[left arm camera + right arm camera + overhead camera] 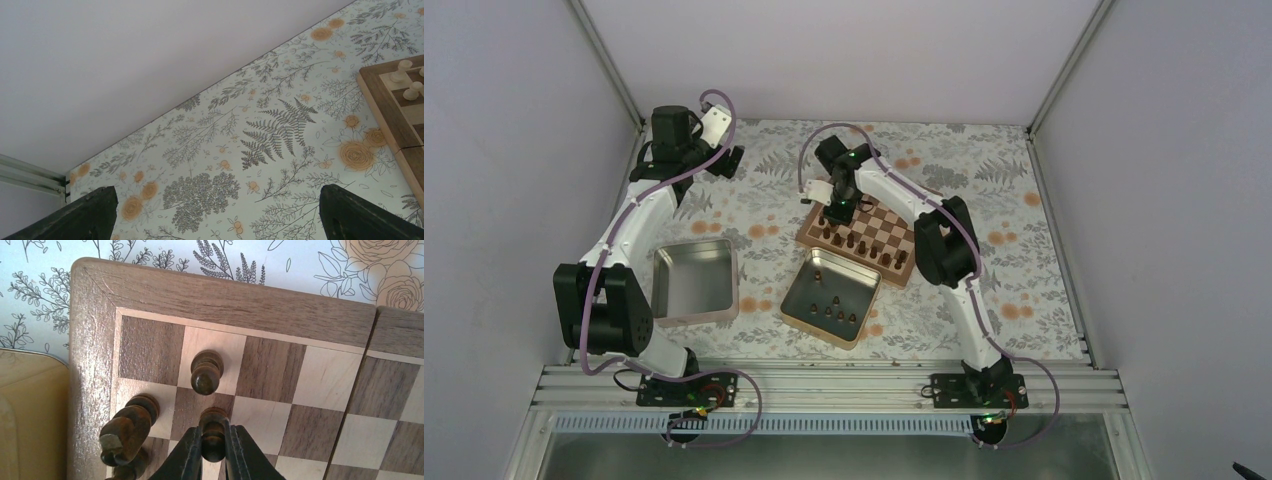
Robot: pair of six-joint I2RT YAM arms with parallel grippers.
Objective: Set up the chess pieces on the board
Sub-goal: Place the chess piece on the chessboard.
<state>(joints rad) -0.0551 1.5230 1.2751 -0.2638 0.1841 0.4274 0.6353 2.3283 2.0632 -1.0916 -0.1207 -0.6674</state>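
The board (894, 240) lies on the floral cloth right of centre. My right gripper (836, 212) hangs over its near left corner. In the right wrist view the gripper (213, 432) is shut on a dark pawn (214, 417), whose base sits over a dark square. Another dark pawn (205, 376) stands one square further on, and a taller dark piece (127, 427) stands to the left by the border (225, 295). Several dark pieces (836, 310) lie in the nearer tin. My left gripper (215, 210) is open over bare cloth at the back left, holding nothing.
An empty metal tin (694, 283) sits left of centre. The tin with the pieces (864, 280) touches the board's near edge. Pale pieces (405, 75) stand on the board corner in the left wrist view. White walls close the back and both sides.
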